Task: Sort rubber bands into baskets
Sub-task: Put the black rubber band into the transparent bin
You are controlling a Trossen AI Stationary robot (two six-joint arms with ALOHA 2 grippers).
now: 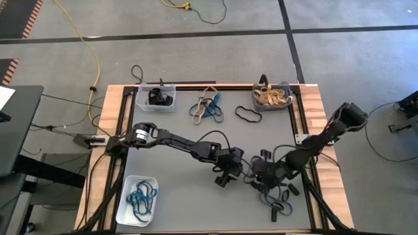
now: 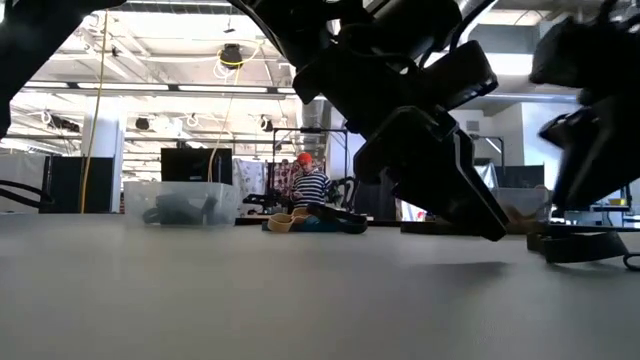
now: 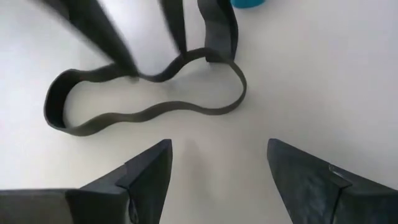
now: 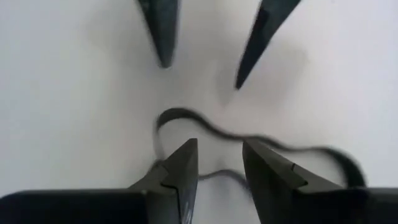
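Observation:
A black rubber band lies flat on the grey table mid-front, between my two grippers. My left gripper hovers just short of it, open, its fingers apart from the band. My right gripper comes from the opposite side with a narrow gap between its fingers, low over the band. The clear basket holds black bands, the dark grey basket tan ones, and the white basket teal ones. My right gripper's fingertips slant down from above at the band's far strand, near one end of the loop. A gap still shows between the fingers. I cannot tell whether they touch or pinch the strand. The band lies on the table.
Loose bands lie at the far middle, with a black one beside them. More bands lie at the front right. The wooden table frame borders the grey mat. A person sits far behind the table.

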